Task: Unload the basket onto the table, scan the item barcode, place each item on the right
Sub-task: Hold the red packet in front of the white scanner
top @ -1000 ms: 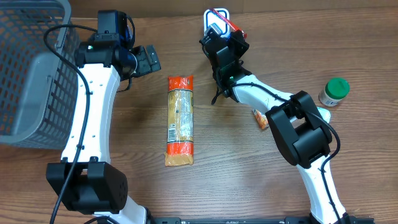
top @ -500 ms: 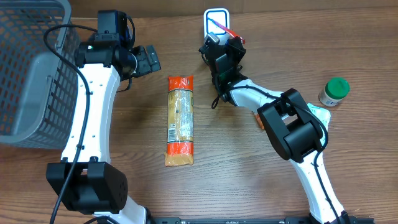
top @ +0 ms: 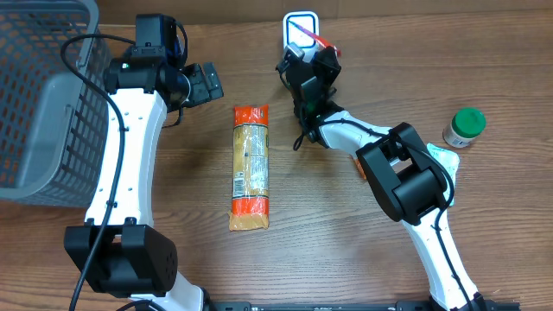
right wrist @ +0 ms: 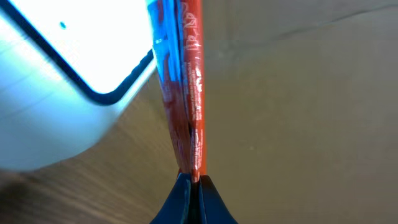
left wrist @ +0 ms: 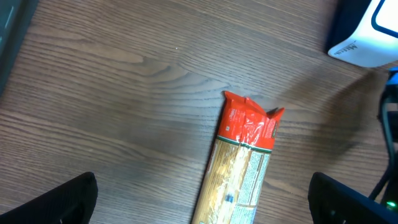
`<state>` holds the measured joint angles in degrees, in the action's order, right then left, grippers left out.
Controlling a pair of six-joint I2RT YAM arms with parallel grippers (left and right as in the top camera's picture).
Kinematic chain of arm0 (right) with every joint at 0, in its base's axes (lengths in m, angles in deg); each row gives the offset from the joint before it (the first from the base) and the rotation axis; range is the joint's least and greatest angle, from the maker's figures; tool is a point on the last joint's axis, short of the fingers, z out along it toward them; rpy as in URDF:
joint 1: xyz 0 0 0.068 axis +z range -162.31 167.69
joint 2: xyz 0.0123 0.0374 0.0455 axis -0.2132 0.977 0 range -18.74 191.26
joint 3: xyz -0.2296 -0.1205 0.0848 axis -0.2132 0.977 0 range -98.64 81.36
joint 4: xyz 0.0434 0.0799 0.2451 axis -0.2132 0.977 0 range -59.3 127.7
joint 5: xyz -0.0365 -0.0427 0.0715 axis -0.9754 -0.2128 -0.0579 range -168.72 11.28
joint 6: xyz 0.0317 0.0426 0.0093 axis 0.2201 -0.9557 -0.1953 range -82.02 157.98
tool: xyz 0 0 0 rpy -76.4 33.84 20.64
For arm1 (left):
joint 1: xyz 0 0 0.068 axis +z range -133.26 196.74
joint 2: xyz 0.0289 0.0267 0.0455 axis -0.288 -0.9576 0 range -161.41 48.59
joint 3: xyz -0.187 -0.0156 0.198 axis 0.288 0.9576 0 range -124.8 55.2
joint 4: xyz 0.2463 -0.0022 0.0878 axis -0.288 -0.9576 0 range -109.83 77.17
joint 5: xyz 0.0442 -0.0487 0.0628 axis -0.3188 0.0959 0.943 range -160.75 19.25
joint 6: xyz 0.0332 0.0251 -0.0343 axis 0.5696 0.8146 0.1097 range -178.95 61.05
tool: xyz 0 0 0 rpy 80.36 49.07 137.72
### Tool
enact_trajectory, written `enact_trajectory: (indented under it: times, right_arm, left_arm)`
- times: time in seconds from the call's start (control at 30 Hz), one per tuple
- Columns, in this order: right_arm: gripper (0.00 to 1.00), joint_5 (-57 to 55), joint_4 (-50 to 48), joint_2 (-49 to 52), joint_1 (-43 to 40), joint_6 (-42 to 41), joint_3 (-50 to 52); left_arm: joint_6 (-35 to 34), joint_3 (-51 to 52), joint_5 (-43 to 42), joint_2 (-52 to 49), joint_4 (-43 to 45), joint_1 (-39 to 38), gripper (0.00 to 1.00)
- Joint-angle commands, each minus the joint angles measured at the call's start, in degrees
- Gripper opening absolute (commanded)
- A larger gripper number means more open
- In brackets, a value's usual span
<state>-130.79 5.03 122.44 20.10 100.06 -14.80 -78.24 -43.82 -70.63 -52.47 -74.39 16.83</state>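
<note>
A thin, flat red packet (right wrist: 189, 81) stands edge-on between the fingers of my right gripper (right wrist: 191, 182), which is shut on its lower end. In the overhead view the red packet (top: 314, 35) sits right at the white scanner (top: 299, 21) at the table's back edge, and the right gripper (top: 308, 53) is just in front of it. The scanner's (right wrist: 56, 74) bright face fills the left of the right wrist view. My left gripper (top: 206, 83) is open and holds nothing, hovering up and left of a long pasta package (top: 251, 168) with orange-red ends, also seen as the package (left wrist: 245, 155) lying flat.
A grey wire basket (top: 34, 95) takes up the far left. A small jar with a green lid (top: 465, 127) stands at the right. A small orange item (top: 364, 166) lies partly under my right arm.
My right arm has shifted a little left, bringing the red packet closer over the scanner, then held still. The left arm has not moved.
</note>
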Motion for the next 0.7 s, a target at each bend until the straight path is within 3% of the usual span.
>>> enact_trajectory:
  times: [0.0,0.67]
  right_arm:
    - [0.04,-1.0,-0.5,0.5,0.0,1.4,-0.5]
    - [0.04,-0.8,5.0,3.8,-0.2,4.2,-0.5]
  left_arm:
    - [0.7,-0.2,0.5,-0.5,0.1,-0.1,0.99]
    - [0.7,-0.2,0.5,-0.5,0.1,-0.1,0.99]
